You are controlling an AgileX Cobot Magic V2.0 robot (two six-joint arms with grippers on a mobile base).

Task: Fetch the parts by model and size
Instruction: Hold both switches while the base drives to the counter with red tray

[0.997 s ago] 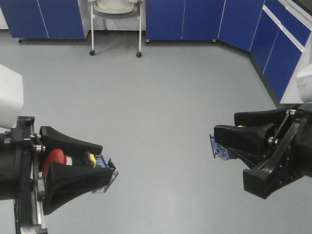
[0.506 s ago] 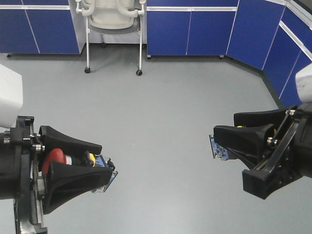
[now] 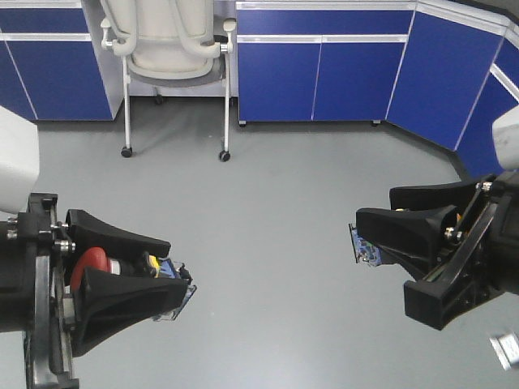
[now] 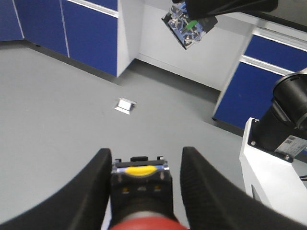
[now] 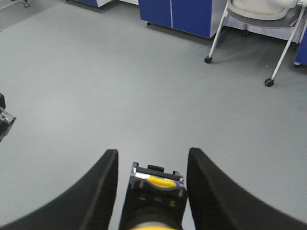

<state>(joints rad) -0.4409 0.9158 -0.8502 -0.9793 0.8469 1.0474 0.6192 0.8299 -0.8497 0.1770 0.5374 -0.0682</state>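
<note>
Chair [image 3: 174, 49] has slid lower; left pincer [image 4: 144, 154] clamps red-capped switch [image 3: 91, 263], right pincer [image 5: 151, 158] yellow-capped switch [image 5: 156, 189].

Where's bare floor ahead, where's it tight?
Bare grey floor runs between the left gripper, holding the red-capped switch, and the right gripper, holding the yellow-capped switch, up to the blue cabinets. Tight by the wheeled chair upper left, floor plate lower right.

Grey floor [image 3: 268, 203], blue cabinets [image 3: 357, 77], cream chair [image 3: 166, 40]; red-capped switch [image 3: 101, 263], yellow-capped switch [image 5: 154, 196].
</note>
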